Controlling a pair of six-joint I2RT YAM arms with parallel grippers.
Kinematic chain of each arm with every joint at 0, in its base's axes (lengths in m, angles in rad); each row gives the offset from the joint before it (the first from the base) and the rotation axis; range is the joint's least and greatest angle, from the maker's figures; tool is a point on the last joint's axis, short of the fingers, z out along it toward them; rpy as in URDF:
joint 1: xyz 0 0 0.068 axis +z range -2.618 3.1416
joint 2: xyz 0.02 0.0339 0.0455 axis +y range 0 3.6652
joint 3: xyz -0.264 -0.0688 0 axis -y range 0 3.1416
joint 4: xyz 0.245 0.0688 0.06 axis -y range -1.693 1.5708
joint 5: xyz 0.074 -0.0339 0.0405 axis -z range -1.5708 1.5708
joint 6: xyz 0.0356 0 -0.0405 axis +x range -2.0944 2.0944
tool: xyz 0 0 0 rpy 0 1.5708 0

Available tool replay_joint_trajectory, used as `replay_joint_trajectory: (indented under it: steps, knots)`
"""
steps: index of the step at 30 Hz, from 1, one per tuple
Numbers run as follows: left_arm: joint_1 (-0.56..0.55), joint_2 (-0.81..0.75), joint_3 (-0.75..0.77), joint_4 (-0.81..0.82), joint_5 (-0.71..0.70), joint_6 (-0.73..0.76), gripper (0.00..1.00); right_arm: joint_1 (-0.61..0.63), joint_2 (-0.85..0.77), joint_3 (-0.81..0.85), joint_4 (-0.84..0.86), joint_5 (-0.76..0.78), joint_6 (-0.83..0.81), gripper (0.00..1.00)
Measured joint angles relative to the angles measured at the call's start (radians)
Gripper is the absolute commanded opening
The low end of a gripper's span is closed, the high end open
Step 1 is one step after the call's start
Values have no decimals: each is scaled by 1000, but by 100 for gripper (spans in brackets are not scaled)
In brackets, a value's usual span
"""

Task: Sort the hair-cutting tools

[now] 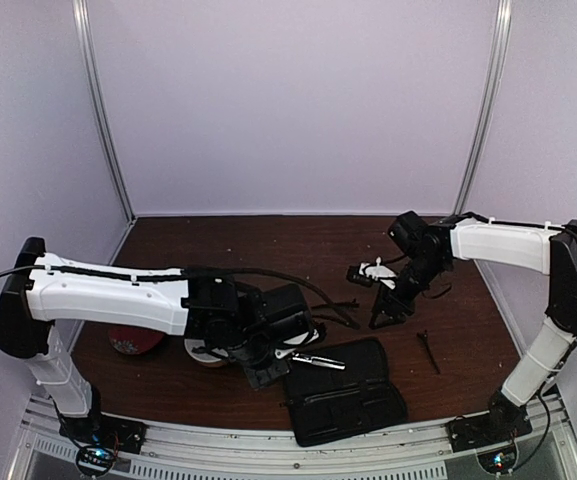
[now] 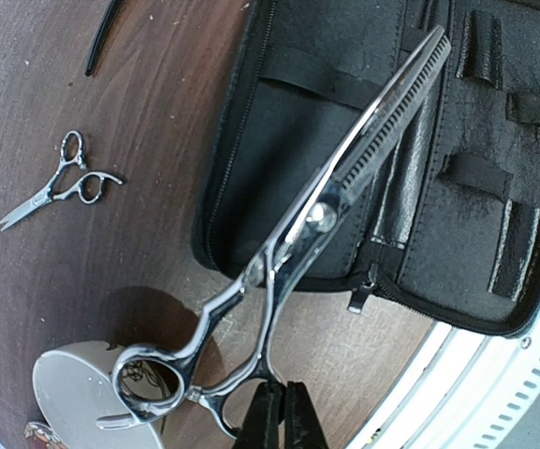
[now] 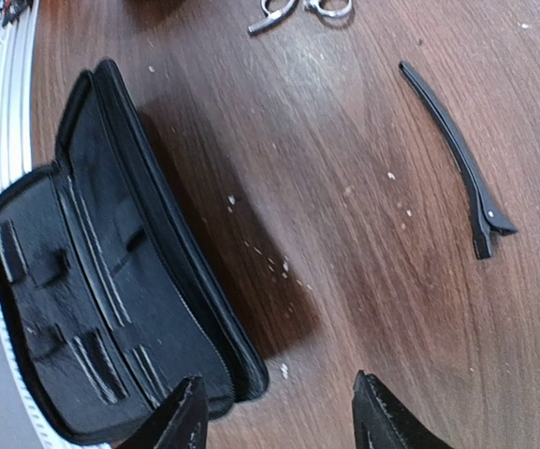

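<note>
My left gripper [image 2: 282,413] is shut on the handle of large silver thinning scissors [image 2: 344,178], holding them with the blades over the open black pouch [image 2: 457,224]. In the top view the gripper [image 1: 260,368] and scissors [image 1: 316,359] are at the pouch's left end. Small silver scissors [image 2: 59,182] lie flat on the table, with a thin black stick [image 2: 101,37] beyond them. My right gripper [image 3: 284,421] is open and empty above bare wood beside the pouch [image 3: 92,271]. A black clip [image 3: 457,154] lies to its right. Silver ring handles [image 3: 298,9] show at the top edge.
A white bowl [image 2: 68,398] sits under the scissors' ring handle; it also shows in the top view [image 1: 200,350] next to a red object [image 1: 133,340]. The metal rail [image 1: 268,445] runs along the near table edge. A black cable [image 1: 318,295] crosses the middle.
</note>
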State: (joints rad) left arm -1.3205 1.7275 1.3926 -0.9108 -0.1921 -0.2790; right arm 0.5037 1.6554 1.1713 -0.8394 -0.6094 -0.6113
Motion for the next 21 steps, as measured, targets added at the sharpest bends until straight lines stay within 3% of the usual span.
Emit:
replay_joint_trajectory:
  steps: [11, 21]
  knots:
    - [-34, 0, -12, 39, -79, -53, 0, 17, 14, 0, -46, 71, -69, 52]
    - [-35, 0, -28, 50, -89, -53, 0, 62, 28, 1, -50, 144, -78, 58]
